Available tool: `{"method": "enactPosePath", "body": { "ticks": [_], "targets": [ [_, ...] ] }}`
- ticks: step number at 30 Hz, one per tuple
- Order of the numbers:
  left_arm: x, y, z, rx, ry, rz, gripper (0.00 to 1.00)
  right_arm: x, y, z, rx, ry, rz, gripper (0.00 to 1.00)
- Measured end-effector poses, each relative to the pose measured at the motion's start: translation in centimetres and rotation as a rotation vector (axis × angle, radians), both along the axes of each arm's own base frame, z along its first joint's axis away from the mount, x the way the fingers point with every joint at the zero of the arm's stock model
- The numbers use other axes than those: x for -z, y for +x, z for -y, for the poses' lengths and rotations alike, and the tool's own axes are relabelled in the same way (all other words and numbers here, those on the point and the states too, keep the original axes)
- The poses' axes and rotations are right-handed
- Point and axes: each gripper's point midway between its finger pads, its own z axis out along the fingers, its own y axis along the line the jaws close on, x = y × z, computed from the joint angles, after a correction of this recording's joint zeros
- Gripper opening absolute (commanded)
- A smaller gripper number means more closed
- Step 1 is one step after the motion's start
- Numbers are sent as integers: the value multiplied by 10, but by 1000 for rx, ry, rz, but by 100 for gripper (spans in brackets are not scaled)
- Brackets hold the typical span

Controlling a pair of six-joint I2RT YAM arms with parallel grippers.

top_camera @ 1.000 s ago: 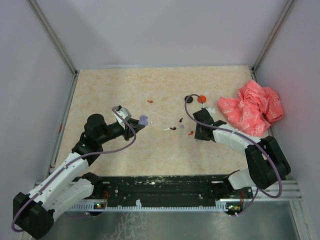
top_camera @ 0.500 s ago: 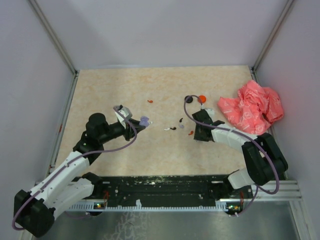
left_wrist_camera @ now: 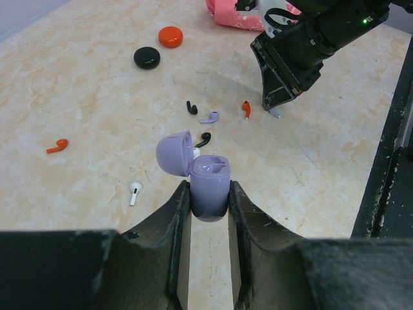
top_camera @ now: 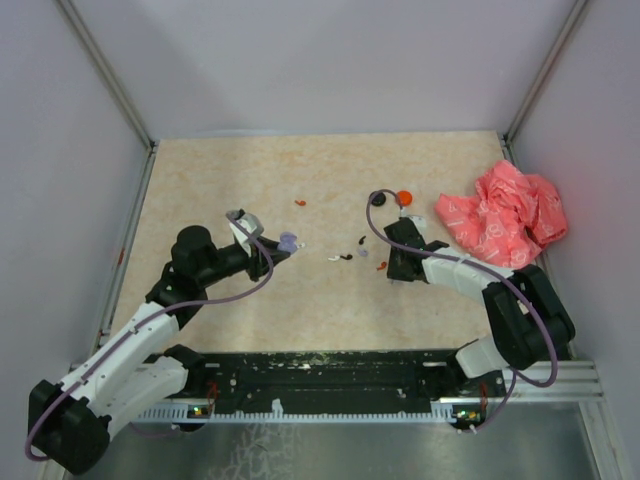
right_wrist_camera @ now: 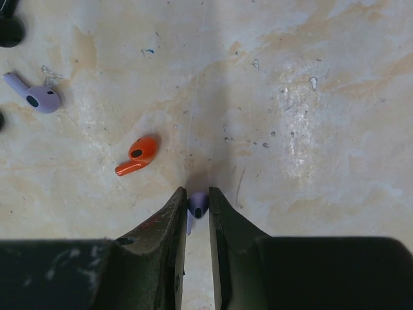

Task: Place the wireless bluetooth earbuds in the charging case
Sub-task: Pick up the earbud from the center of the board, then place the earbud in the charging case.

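The right gripper is narrowed onto a lilac earbud at the table, its arm reaching left and tipped steeply down. The fingers hide most of that bud. A red earbud lies just left. The left gripper clamps the open charging case, forearm level; the case's wells are unreadable.

Above the black base rail we see the left arm and the right arm, both with white shells between black joints. A lilac cable trails along each. The fingers are dark, scuffed and tapered. A green light glows on the right arm's black wrist.
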Motion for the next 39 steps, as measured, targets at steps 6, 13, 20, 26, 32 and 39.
{"method": "enactPosePath", "body": {
  "ticks": [6,13,20,26,32,39],
  "targets": [
    [-1,-1,1,7,-12,-10,0,-1,-2,-8,-46,32,-8,10],
    [2,-8,4,29,-70,25,0,-29,-1,-29,-163,94,99,4],
    [-9,-16,11,74,-143,23,0,-88,12,-65,-315,211,327,0],
    [-11,-19,14,80,-229,11,0,-140,19,-88,-429,289,531,0],
    [-4,-18,12,60,-281,21,0,-201,18,-106,-533,373,775,0],
    [-33,-19,15,90,-345,107,0,-251,10,-124,-646,462,997,0]
  ]
}}
